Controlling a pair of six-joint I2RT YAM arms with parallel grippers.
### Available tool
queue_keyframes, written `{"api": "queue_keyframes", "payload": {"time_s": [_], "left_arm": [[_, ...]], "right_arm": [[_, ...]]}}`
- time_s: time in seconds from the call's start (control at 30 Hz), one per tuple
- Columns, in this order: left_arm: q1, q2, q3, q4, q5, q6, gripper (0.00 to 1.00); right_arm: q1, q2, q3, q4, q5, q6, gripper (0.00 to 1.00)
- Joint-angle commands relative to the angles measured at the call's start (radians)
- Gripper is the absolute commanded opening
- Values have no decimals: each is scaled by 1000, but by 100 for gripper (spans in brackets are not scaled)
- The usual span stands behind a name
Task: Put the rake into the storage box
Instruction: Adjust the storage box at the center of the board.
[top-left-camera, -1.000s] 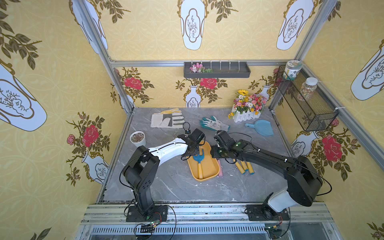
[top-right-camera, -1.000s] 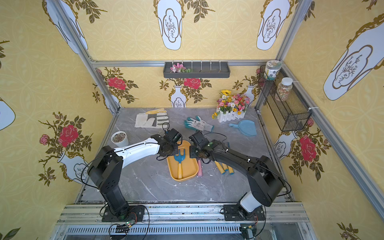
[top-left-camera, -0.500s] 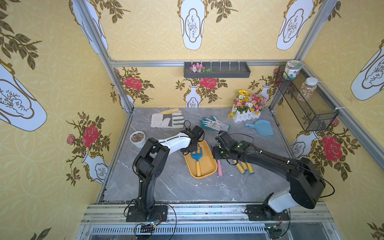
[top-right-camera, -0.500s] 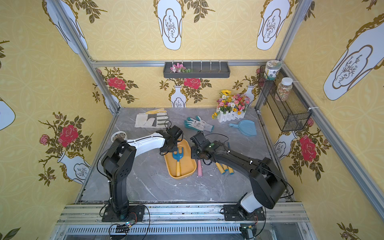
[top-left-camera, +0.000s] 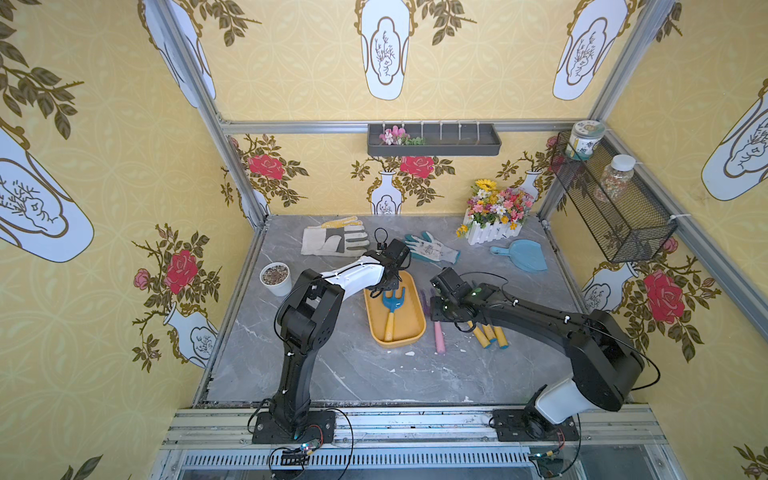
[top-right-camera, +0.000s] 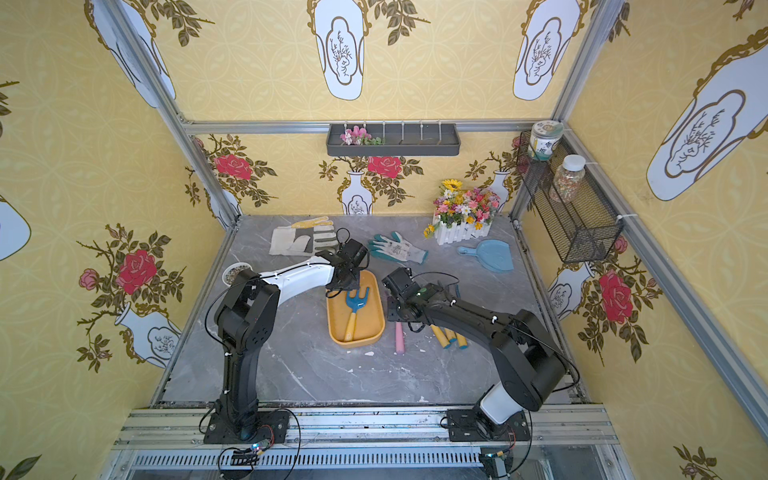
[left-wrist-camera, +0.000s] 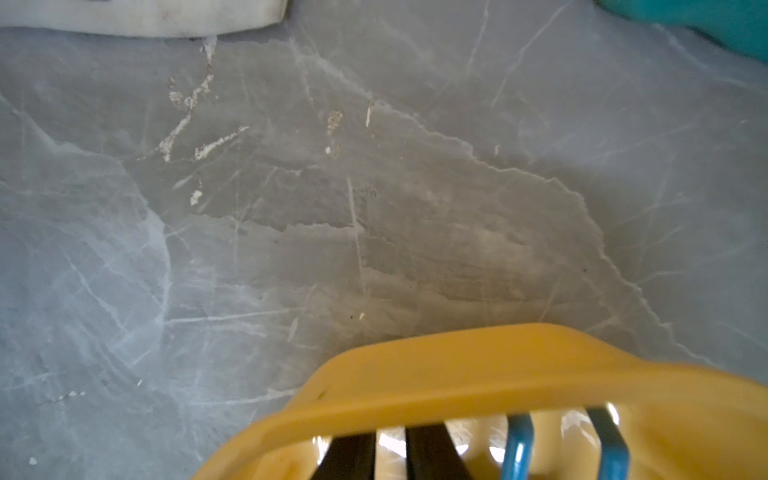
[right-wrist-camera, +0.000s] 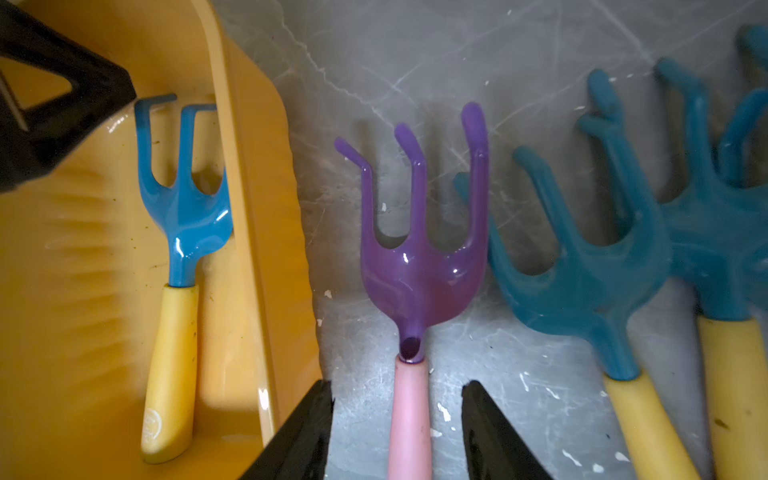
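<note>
The storage box (top-left-camera: 420, 320) (top-right-camera: 376, 328) is a shallow orange-yellow tray in mid-table. A blue rake with a yellow handle (top-left-camera: 390, 307) (top-right-camera: 354, 307) (right-wrist-camera: 183, 216) lies inside it. My left gripper (top-left-camera: 390, 287) (left-wrist-camera: 390, 436) is lowered, nearly shut and empty, inside the tray's far end (left-wrist-camera: 478, 374), beside the blue tines (left-wrist-camera: 519, 444). A purple rake with a pink handle (right-wrist-camera: 415, 266) (top-left-camera: 438, 338) lies on the table just right of the tray. My right gripper (right-wrist-camera: 397, 388) (top-left-camera: 437, 318) is open, its jaws on either side of the pink handle without touching it.
More blue rakes with yellow handles (right-wrist-camera: 590, 274) (top-left-camera: 490, 336) lie right of the purple one. Gloves (top-left-camera: 336, 241) (top-left-camera: 432, 249), a flower box (top-left-camera: 494, 220), a blue dustpan (top-left-camera: 523, 255) and a white pot (top-left-camera: 276, 278) stand farther off. A wall trough (top-left-camera: 432, 141) and wire basket (top-left-camera: 615, 208) hang above.
The left arm's elbow has swung in toward the tray while its gripper stayed at the tray's far end. The right gripper has edged slightly nearer along the pink handle.
</note>
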Motion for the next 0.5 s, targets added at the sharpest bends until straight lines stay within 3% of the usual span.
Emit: {"api": "queue_keyframes", "payload": {"time_s": [0.0, 0.33, 0.47], "left_arm": [[0, -39, -8, -3, 30, -11, 18], [0, -185, -141, 28, 48, -141, 19], [0, -214, -195, 54, 62, -195, 19]], "right_arm": [[9, 39, 14, 36, -35, -20, 54], [91, 42, 13, -3, -45, -8, 53], [102, 1, 2, -67, 76, 43, 53]]}}
